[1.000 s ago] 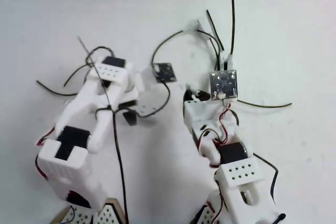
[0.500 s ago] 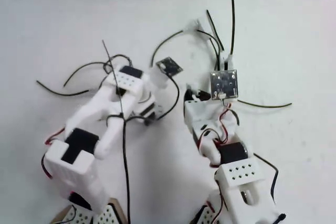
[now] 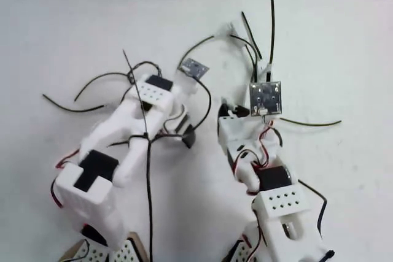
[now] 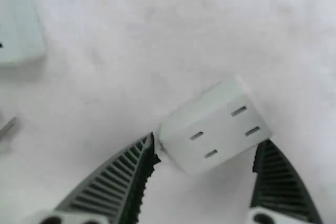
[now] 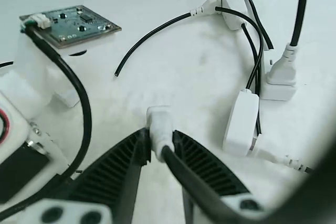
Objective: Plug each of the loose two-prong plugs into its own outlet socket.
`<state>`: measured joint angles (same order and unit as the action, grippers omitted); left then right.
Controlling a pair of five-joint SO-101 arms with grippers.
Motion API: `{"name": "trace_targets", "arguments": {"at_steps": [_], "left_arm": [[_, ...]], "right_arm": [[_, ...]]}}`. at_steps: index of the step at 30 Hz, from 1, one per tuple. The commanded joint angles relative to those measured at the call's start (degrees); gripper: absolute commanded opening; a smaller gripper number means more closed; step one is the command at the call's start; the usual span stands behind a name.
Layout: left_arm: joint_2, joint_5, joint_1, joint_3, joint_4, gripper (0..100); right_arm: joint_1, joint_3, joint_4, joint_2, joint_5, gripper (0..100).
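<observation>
**Left arm straddling a socket block, right arm holding a plug**

The left gripper (image 4: 207, 148) is spread wide around a boxy white plastic outlet block (image 4: 212, 124) lying on the white table (image 4: 157, 35), slotted face toward the wrist camera. One ribbed finger touches a corner and the other sits just beside the far edge, so nothing's clamped yet. That block looks light, hard and slick, so I reckon it'll skid as soon as anything pushes on it. Best bet is to pinch it across the plain side walls and keep the slots clear. Over on the right, the right gripper (image 5: 160, 137) is closed on a small white moulded plug (image 5: 159, 121), with its black rubbery cord (image 5: 176, 166) trailing back between the fingers. The plug body looks rigid, but the cord's springy and will probably tug, so I'd hold the body and never the cord.
</observation>
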<state>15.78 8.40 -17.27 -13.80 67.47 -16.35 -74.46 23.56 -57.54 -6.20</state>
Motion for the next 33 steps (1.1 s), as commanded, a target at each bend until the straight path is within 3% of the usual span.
{"name": "trace_targets", "arguments": {"at_steps": [1,7,12,15,19,23,27,31,33], "left_arm": [[-3.12,-0.7,0.57,2.37,-2.81,31],[-3.12,-4.13,0.92,0.44,-11.87,31],[-3.12,-3.78,4.09,0.97,-14.59,31],[-3.74,-3.25,5.49,1.05,-14.15,31],[-3.74,5.45,4.79,2.37,-8.09,31],[-3.21,9.76,4.26,6.07,-2.81,31],[-1.98,14.59,4.35,6.68,-2.64,31],[5.32,15.56,4.35,7.3,-7.12,31],[7.25,15.3,4.53,9.85,-5.27,31]], "right_arm": [[0.75,0.7,-1.27,-1.45,-0.44,1.7],[0.75,0.7,-1.27,-1.45,-0.44,1.7],[0.75,0.7,-1.27,-1.45,-0.44,1.7],[0.75,0.7,-1.27,-1.45,-0.35,1.7],[0.75,0.7,-1.27,-1.45,-0.35,1.7],[0.75,0.7,-1.27,-1.45,-0.26,1.7],[0.75,0.7,-1.27,-1.45,-0.18,1.7],[0.75,0.7,-1.27,-1.45,-0.18,1.7],[0.75,0.7,-1.27,-1.45,-0.18,1.7]]}}
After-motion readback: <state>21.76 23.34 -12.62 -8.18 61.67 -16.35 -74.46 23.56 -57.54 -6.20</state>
